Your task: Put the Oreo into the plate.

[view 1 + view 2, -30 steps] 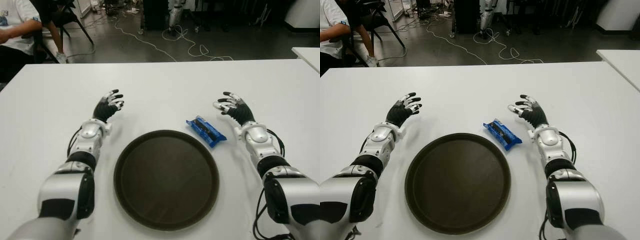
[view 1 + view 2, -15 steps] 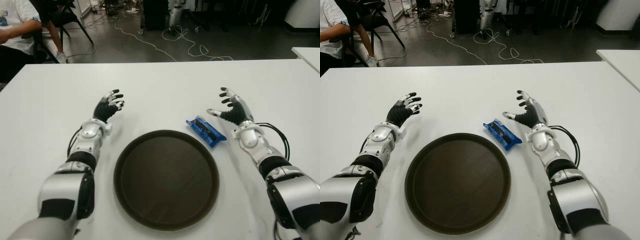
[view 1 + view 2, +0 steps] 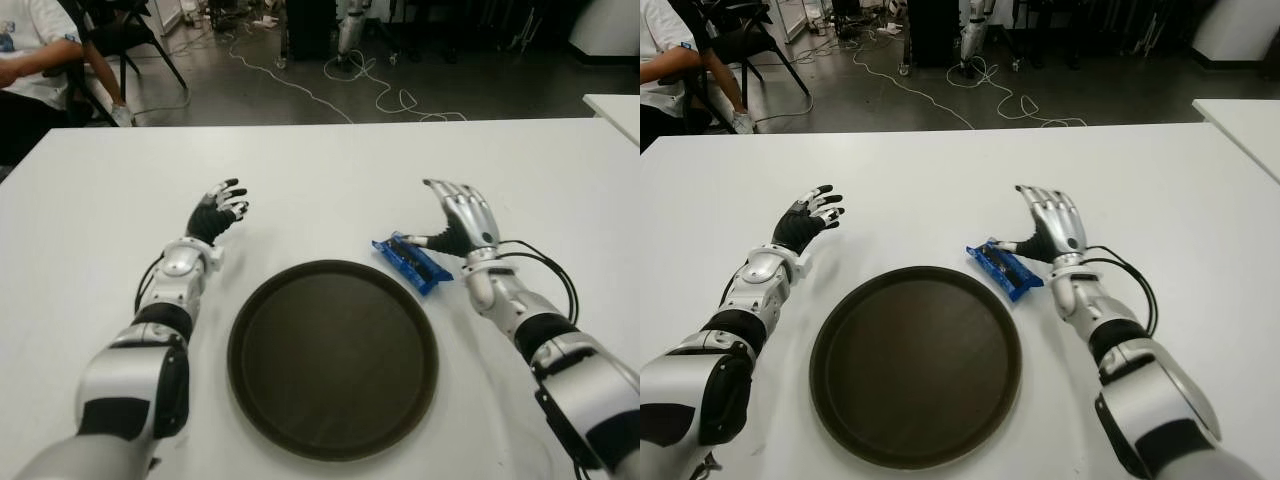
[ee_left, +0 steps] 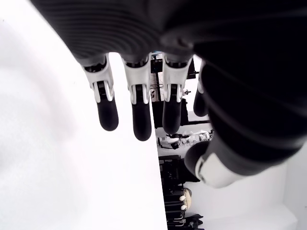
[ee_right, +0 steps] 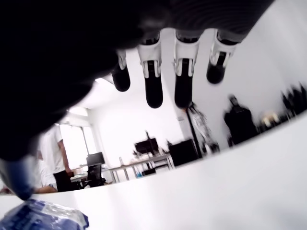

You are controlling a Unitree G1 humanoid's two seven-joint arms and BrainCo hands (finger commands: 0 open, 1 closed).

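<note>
A blue Oreo packet [image 3: 411,261] lies on the white table [image 3: 330,170], just past the upper right rim of the round dark brown plate [image 3: 332,358]. My right hand [image 3: 455,222] stands right beside the packet on its right, palm turned toward it, fingers spread, thumb tip down at the packet's far end. A corner of the Oreo packet [image 5: 43,221] shows in the right wrist view below the thumb; nothing is held. My left hand [image 3: 218,209] shows idle to the upper left of the plate, fingers relaxed and holding nothing.
A seated person [image 3: 35,60] and chair [image 3: 130,40] are past the table's far left corner. Cables [image 3: 370,85] trail on the dark floor behind. Another white table's corner [image 3: 615,108] shows at the right.
My right hand has swung left toward the Oreo packet and turned its palm inward, bringing the thumb down next to the packet. The left hand, packet and plate have not moved.
</note>
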